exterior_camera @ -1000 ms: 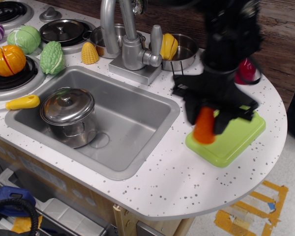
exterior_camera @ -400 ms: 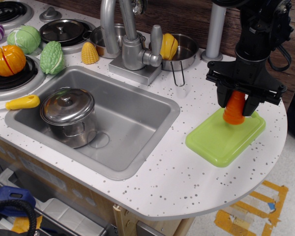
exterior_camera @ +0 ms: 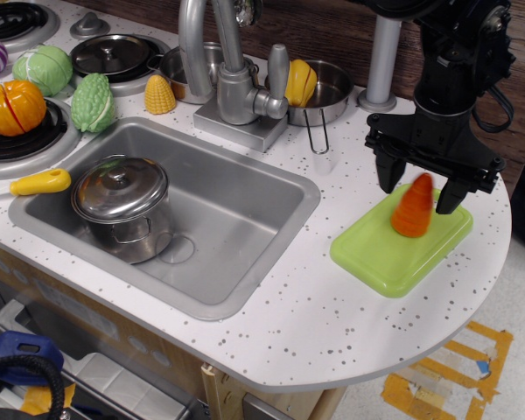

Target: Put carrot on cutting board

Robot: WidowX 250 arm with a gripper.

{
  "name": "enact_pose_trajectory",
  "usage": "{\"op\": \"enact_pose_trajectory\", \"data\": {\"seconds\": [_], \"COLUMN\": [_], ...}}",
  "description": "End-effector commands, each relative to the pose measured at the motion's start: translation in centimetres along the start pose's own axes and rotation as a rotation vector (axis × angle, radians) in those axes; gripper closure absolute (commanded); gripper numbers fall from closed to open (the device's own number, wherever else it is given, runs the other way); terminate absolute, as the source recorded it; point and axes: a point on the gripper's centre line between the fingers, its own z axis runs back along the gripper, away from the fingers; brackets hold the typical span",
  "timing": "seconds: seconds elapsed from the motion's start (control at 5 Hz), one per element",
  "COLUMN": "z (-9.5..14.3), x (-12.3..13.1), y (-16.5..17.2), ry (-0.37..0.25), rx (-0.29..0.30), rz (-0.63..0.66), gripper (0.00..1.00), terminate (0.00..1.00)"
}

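Note:
The orange ridged carrot (exterior_camera: pixel 414 207) stands on the lime-green cutting board (exterior_camera: pixel 394 251) at the right of the counter, tip up and leaning slightly. My black gripper (exterior_camera: pixel 417 185) hangs over it with its two fingers spread wide, one on each side of the carrot. The fingers (exterior_camera: pixel 388 173) do not touch the carrot. The board's far edge is hidden behind the gripper.
A steel sink (exterior_camera: pixel 236 219) with a lidded pot (exterior_camera: pixel 122 203) lies left of the board. A faucet (exterior_camera: pixel 232 83), a pan holding a yellow toy (exterior_camera: pixel 319 87), a corn cob (exterior_camera: pixel 160 94), green vegetables (exterior_camera: pixel 94 103) and an orange pumpkin toy (exterior_camera: pixel 13 107) stand behind and left. The counter's rounded edge (exterior_camera: pixel 494 236) is close on the right.
The gripper carried the carrot from the board's left edge to above its far part, then opened. The carrot now stands free on the board.

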Motion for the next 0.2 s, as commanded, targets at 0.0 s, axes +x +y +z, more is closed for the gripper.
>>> {"op": "enact_pose_trajectory", "data": {"seconds": [0.0], "z": [1.38], "x": [0.63], "y": [0.44], "ry": [-0.039], "rx": [-0.009], "rz": [0.007], "gripper": [0.00], "terminate": [1.00]}}
